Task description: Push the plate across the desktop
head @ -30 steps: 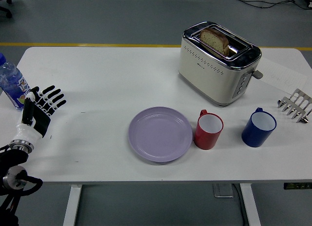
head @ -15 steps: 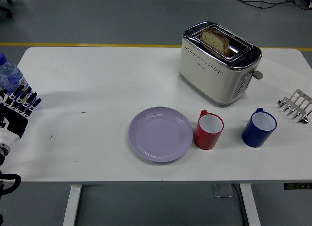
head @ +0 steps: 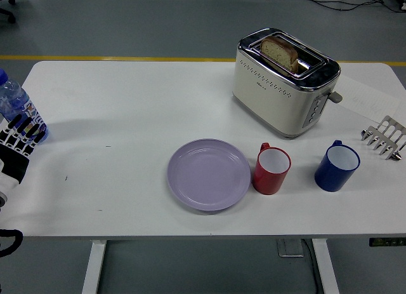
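Left hand at the table's 9 o'clock edge, mostly cut off by the frame, fingers extended and slightly spread, gripping nothing. Just beside a water bottle at its 12 o'clock, likely parked clear of the work area rather than reaching. Right hand out of view.

Well apart at 3 o'clock from the hand: lilac plate, empty, flat on the white table, a little toward the near edge. Open tabletop on the plate's 9 and 12 o'clock sides, probably the free lane for a push. Touching or almost touching at its 3 o'clock, a red mug; further along at 3 o'clock, a blue mug, apart from the red one. A push toward 3 o'clock would likely knock the mugs.

At 1 o'clock from the plate, a toaster with bread standing in a slot. Near the table's 3 o'clock edge, a toast rack and a sheet of paper.

Plate untouched by any hand; push not under way.
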`<state>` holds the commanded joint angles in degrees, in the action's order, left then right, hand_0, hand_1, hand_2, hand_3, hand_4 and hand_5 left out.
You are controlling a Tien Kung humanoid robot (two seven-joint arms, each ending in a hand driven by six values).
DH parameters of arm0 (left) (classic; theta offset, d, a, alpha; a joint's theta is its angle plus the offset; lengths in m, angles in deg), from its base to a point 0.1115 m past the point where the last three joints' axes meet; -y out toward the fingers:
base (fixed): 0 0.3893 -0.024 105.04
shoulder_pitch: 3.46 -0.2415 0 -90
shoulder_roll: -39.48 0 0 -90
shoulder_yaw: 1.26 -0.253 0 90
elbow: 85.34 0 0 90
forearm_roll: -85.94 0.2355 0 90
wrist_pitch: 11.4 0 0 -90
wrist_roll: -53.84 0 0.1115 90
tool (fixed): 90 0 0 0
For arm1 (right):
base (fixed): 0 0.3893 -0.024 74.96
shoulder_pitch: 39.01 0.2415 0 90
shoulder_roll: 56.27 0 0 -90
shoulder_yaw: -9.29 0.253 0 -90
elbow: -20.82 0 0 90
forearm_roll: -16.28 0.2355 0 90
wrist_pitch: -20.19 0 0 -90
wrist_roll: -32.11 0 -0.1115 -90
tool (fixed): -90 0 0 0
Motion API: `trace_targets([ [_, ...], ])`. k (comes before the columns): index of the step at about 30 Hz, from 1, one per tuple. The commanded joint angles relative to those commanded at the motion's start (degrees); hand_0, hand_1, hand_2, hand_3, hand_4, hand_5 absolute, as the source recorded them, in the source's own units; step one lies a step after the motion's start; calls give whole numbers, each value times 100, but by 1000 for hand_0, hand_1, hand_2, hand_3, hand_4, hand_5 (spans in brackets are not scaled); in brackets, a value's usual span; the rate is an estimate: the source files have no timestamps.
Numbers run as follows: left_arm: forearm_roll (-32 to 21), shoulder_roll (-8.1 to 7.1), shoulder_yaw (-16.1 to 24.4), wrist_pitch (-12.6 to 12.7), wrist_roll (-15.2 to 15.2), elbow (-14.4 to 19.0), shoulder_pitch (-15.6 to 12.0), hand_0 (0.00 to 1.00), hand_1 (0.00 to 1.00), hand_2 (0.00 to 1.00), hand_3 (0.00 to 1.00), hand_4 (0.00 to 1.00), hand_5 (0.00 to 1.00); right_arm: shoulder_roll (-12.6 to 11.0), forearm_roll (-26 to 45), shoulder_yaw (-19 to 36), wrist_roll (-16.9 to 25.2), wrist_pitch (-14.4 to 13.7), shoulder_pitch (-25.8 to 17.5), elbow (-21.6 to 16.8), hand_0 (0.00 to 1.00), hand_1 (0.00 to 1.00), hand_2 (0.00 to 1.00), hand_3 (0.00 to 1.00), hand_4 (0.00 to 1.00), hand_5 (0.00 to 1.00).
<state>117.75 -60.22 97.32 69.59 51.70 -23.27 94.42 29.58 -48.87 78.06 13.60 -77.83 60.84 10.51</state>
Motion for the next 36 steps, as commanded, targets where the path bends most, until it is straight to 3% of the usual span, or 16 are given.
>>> trace_targets([
  [36,-44,-45,-146,20,-15,-84,-89,659,711,703,639,525,998,14,257,-284,-44,-47,-54,0,533,459,596,551,254,194],
])
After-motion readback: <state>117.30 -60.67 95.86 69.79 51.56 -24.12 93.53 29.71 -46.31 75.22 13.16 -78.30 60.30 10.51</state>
